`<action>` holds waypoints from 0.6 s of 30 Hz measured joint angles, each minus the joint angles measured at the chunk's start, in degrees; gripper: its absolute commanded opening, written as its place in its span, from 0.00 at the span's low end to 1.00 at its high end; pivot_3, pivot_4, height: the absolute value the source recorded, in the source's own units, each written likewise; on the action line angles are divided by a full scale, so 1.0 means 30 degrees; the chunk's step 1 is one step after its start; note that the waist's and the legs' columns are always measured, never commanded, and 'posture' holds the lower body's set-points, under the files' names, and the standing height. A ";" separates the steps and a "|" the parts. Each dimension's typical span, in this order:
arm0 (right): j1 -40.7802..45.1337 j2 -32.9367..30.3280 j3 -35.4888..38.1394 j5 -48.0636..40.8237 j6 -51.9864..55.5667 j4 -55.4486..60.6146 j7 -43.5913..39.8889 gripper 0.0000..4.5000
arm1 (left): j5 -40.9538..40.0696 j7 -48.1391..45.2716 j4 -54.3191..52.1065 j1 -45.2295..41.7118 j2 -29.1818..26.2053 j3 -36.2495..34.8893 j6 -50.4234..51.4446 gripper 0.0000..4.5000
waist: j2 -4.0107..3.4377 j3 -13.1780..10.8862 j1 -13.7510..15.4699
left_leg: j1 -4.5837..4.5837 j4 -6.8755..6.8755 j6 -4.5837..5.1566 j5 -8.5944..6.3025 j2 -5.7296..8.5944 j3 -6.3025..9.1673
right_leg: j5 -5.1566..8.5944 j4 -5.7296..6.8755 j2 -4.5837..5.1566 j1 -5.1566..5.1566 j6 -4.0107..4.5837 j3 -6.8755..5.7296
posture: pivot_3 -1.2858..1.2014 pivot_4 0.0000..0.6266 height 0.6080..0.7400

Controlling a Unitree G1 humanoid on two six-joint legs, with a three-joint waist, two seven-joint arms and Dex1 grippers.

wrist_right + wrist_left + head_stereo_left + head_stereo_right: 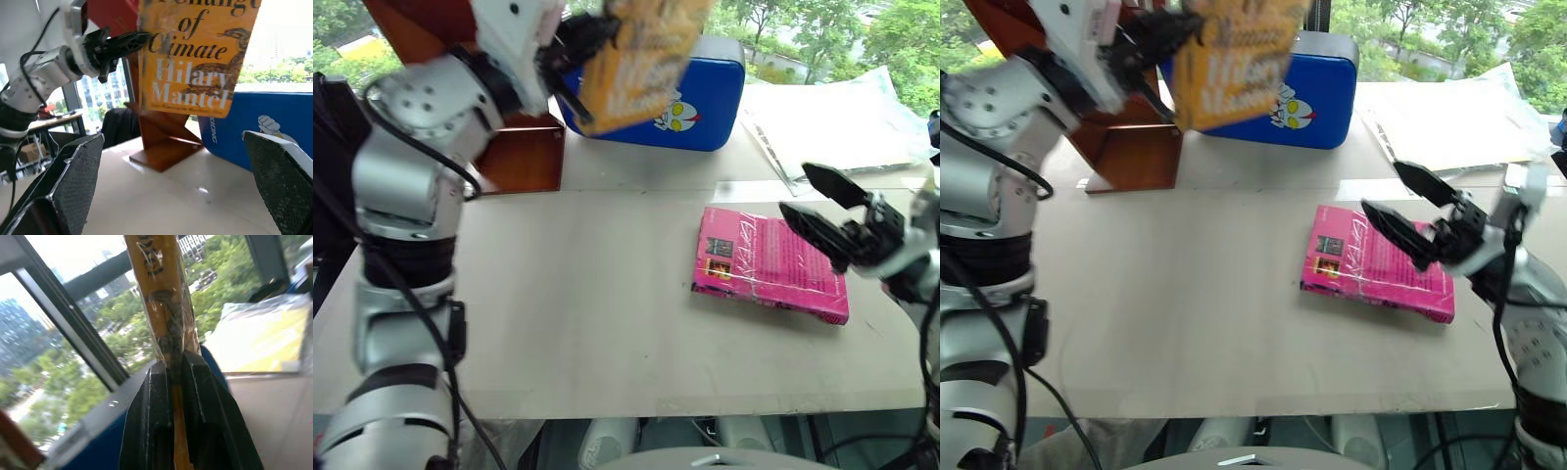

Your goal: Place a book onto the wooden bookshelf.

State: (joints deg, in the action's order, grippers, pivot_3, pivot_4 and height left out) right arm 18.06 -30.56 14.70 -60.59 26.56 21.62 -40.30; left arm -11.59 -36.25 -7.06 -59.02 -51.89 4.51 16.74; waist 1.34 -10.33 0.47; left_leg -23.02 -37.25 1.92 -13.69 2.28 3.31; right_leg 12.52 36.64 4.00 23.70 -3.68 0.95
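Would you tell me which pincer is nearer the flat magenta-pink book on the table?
Right. The right pincer hovers open well above the magenta-pink book; the left pincer is raised far across the table, clamping the yellow-orange paperback.

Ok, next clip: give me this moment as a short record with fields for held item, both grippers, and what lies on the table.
held item: thin yellow-orange paperback book, lifted above the table
left gripper: shut on the book's edge
right gripper: open, holding nothing, above the magenta-pink book
target: reddish-brown wooden bookshelf, at the table's far left
also on the table: blue padded case, a stack of papers
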 measured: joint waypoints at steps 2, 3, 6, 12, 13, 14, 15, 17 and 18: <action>0.2354 0.0528 -0.0417 -0.0560 0.0708 -0.1018 0.0676 1.00 | 0.2856 -0.0309 0.0272 -0.0750 -0.1388 0.0690 -0.2057 0.00 | -0.0051 -0.0029 -0.0049 | -0.0080 0.0015 -0.0066 0.0043 0.0009 0.0002 | -0.0008 -0.0024 0.0010 0.0074 -0.0006 0.0008 | 0.52 0.24 1.00; 0.3059 0.0760 -0.0508 -0.0919 0.1015 -0.1325 0.0856 1.00 | 0.4068 -0.0495 0.0194 -0.0913 -0.2111 0.1015 -0.3049 0.00 | -0.0051 -0.0029 -0.0055 | -0.0088 0.0008 -0.0070 0.0044 0.0010 0.0009 | -0.0007 -0.0016 0.0012 0.0076 -0.0006 -0.0006 | 0.52 0.24 1.00; 0.4710 0.1408 -0.0711 -0.1908 0.2056 -0.2505 0.0981 1.00 | 0.7066 -0.1352 -0.0353 -0.0471 -0.3798 0.1510 -0.5378 0.00 | -0.0058 -0.0025 0.0099 | -0.0226 -0.0003 -0.0071 0.0044 0.0011 0.0048 | -0.0001 -0.0036 0.0014 0.0175 -0.0013 -0.0064 | 0.52 0.24 1.00; 0.6195 0.1686 -0.1111 -0.1196 0.2482 -0.4614 0.0031 1.00 | 0.9252 -0.2257 0.0147 0.2048 -0.5638 0.1114 -0.6232 0.00 | -0.0061 -0.0041 -0.0136 | -0.0294 -0.0042 0.0016 -0.0003 0.0030 0.0008 | -0.0004 0.0054 0.0013 0.0276 -0.0022 -0.0028 | 0.52 0.24 1.00; 0.6269 0.1671 -0.1228 -0.0859 0.2466 -0.4751 -0.0059 1.00 | 0.9351 -0.2304 0.0198 0.2322 -0.5835 0.0868 -0.6292 0.00 | -0.0061 -0.0041 -0.0209 | -0.0293 -0.0042 0.0019 -0.0004 0.0028 0.0018 | -0.0004 0.0074 0.0012 0.0282 -0.0022 -0.0040 | 0.52 0.24 1.00; 0.6322 0.1647 -0.1378 -0.0387 0.2415 -0.4920 -0.0141 1.00 | 0.9475 -0.2367 0.0336 0.2596 -0.6108 0.0639 -0.6419 0.00 | -0.0061 -0.0041 -0.0274 | -0.0290 -0.0043 0.0020 -0.0004 0.0025 0.0026 | -0.0004 0.0094 0.0009 0.0283 -0.0022 -0.0053 | 0.52 0.24 1.00; 0.6327 0.1606 -0.1509 0.0161 0.2376 -0.5031 -0.0149 1.00 | 0.9540 -0.2405 0.0543 0.2864 -0.6321 0.0365 -0.6611 0.00 | -0.0062 -0.0041 -0.0346 | -0.0280 -0.0046 0.0021 -0.0004 0.0024 0.0029 | -0.0004 0.0124 0.0009 0.0286 -0.0021 -0.0054 | 0.52 0.24 1.00; 0.6326 0.1517 -0.1604 0.0756 0.2330 -0.5098 -0.0147 1.00 | 0.9695 -0.2414 0.0807 0.3030 -0.6376 0.0109 -0.6830 0.00 | -0.0063 -0.0042 -0.0401 | -0.0274 -0.0056 0.0021 -0.0003 0.0024 0.0029 | -0.0005 0.0157 0.0008 0.0291 -0.0020 -0.0053 | 0.52 0.24 1.00; 0.6323 0.1438 -0.1626 0.1195 0.2289 -0.5060 -0.0129 1.00 | 0.9820 -0.2413 0.1030 0.3180 -0.6434 -0.0019 -0.7068 0.00 | -0.0063 -0.0041 -0.0427 | -0.0265 -0.0064 0.0022 -0.0003 0.0025 0.0023 | -0.0005 0.0177 0.0009 0.0291 -0.0020 -0.0045 | 0.52 0.24 1.00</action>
State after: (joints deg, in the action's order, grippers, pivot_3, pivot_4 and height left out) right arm 37.03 -26.24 9.82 -57.00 33.43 6.44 -40.69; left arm 17.87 -43.49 -3.97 -49.48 -71.19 4.45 -4.46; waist 1.15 -10.45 -0.81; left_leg -23.81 -37.44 1.98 -13.70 2.35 3.38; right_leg 12.51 37.17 4.03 24.58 -3.74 0.82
